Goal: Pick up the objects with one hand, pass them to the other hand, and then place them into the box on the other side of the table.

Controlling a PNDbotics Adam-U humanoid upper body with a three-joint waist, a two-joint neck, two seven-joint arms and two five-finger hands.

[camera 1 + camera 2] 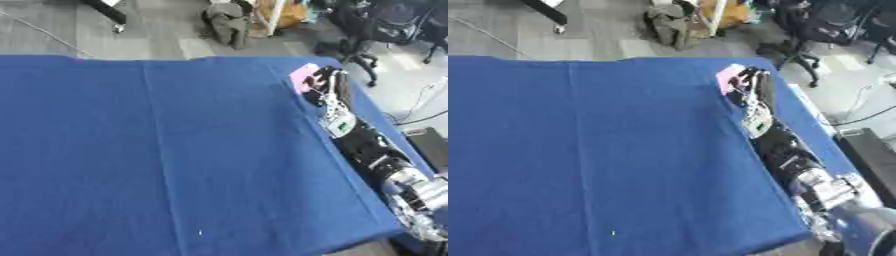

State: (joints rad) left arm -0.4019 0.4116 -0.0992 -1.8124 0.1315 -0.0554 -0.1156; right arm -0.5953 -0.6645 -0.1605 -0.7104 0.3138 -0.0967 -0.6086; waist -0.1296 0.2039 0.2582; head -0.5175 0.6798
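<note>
Seemingly early on, the robot's right hand reaches to one o'clock on the blue cloth-covered table, fingers curled at a flat pink object; whether it grips is unclear, and handover and boxing remain, no box showing.

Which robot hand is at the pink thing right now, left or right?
The right robot hand, stretched along the table's right edge to the pink thing at the far corner. The left robot hand shows in neither view.

Open blue table, right hand far-right.
</note>
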